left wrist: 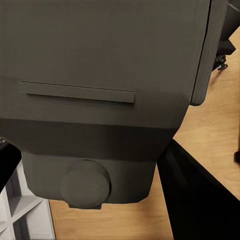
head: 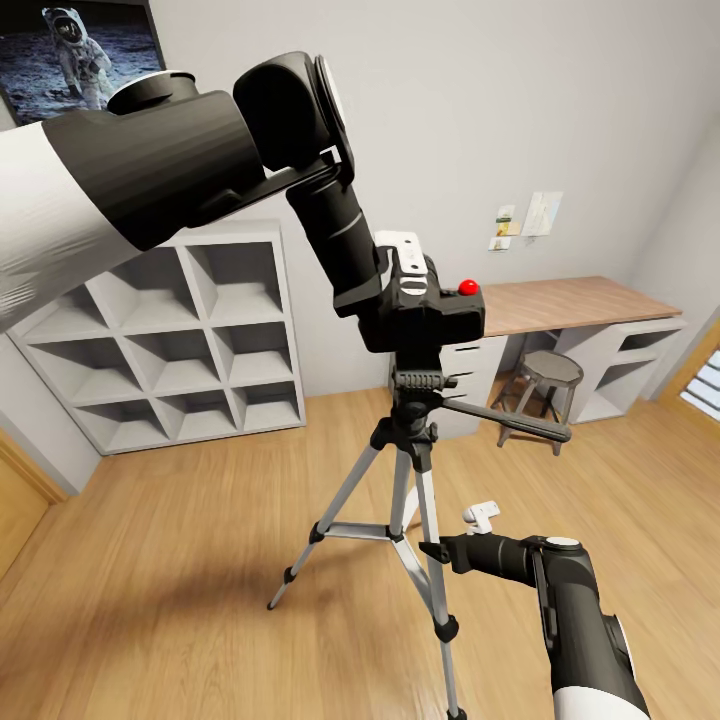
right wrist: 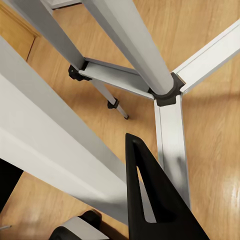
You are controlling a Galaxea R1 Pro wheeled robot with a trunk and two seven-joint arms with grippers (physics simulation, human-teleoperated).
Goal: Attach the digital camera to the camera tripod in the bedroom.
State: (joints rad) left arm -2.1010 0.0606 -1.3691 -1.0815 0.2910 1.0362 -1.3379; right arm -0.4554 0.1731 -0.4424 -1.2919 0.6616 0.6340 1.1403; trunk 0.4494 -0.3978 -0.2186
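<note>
1. The bedroom has white walls and a light wood plank floor [head: 180,560], with an astronaut picture [head: 75,50] high on the wall.
2. The white cube shelving [head: 170,335] stands against the wall; every compartment I can see into has nothing in it.
3. A wood-topped desk [head: 580,300] runs along the far wall. Its open white compartments on the right look bare, and a round stool [head: 548,375] sits under it.
4. The camera tripod [head: 410,500] stands mid-floor on silver legs, its long pan handle pointing toward the stool.
5. The left arm reaches down from above. Its left gripper [head: 395,285] is at the digital camera, but whether its fingers clamp the body or merely flank it I cannot tell.
6. The digital camera [head: 440,320], red dot on top, sits directly over the tripod's black head, apparently touching it. From the left wrist its dark body [left wrist: 100,75] is pressed up close.
7. The right gripper [head: 455,552] is low, just beside a tripod leg [right wrist: 65,145]. One dark finger [right wrist: 150,200] lies along that leg; how wide the pincer stands I cannot tell.
</note>
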